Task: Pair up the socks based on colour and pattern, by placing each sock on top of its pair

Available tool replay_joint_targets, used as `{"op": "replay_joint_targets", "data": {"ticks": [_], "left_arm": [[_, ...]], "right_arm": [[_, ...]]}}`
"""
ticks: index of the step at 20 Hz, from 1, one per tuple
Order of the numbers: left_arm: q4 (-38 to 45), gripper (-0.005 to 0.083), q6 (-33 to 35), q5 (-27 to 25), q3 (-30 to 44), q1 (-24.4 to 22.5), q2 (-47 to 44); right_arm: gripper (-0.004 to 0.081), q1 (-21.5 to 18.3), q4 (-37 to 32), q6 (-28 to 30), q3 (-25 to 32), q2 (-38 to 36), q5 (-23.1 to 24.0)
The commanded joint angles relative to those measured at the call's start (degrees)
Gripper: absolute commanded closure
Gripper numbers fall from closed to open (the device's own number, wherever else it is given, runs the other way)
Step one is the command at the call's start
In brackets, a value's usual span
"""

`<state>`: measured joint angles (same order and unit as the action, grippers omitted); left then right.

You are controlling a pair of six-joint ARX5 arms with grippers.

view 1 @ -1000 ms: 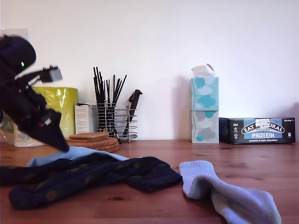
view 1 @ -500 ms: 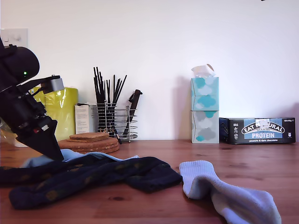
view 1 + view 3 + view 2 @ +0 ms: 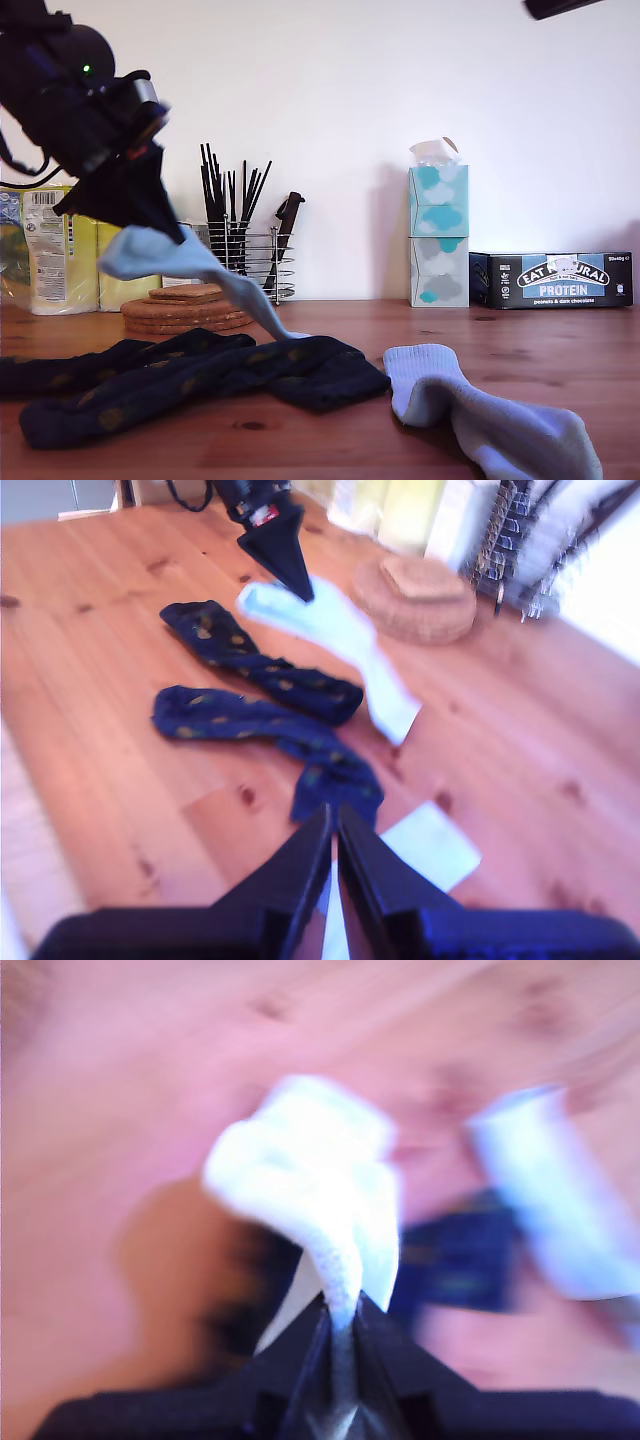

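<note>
My first gripper [image 3: 160,215], up at the exterior view's left, is pinching a light blue sock [image 3: 190,265] that dangles with its tip touching the two navy dotted socks [image 3: 190,375] lying on the wooden table [image 3: 330,440]. Behind sit cork coasters [image 3: 185,305] and a utensil rack [image 3: 245,260]. The other light blue sock [image 3: 485,410] lies at the right. My second gripper [image 3: 333,825] has its jaws together, nothing held.

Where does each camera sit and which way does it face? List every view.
Exterior view: low beside the table, facing the wall; my first pincer holds a light blue sock.
First wrist view: on my first pincer, looking down along that sock.
Second wrist view: on my second pincer, high above the navy dotted socks.
Shared: that sock.
</note>
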<state>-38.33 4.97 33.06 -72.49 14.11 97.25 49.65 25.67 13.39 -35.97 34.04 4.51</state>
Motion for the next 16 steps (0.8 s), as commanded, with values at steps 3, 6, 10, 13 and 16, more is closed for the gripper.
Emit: {"op": "replay_joint_targets", "data": {"ticks": [3,6,10,13,16], "left_arm": [[-2.86,0.0797,-13.03,7.87,-0.24,2.78,0.22],[-2.80,0.0797,-18.03,14.49,-0.76,4.74,0.13],[-2.84,0.0797,-23.21,24.48,-1.05,6.56,0.13],[-2.78,0.0797,-24.61,28.04,-1.29,7.82,0.13],[-2.51,0.0797,-26.14,28.61,-1.40,9.99,0.13]], "right_arm": [[0.0704,0.22,-7.45,8.17,1.16,6.80,0.13],[0.0662,0.22,-12.94,7.65,1.14,12.96,-0.09],[0.0535,0.22,-20.46,24.48,1.14,19.34,-3.02],[0.0518,0.22,-25.97,32.63,1.11,24.46,-3.96],[0.0518,0.48,-32.98,37.38,0.70,28.52,-4.17]]}}
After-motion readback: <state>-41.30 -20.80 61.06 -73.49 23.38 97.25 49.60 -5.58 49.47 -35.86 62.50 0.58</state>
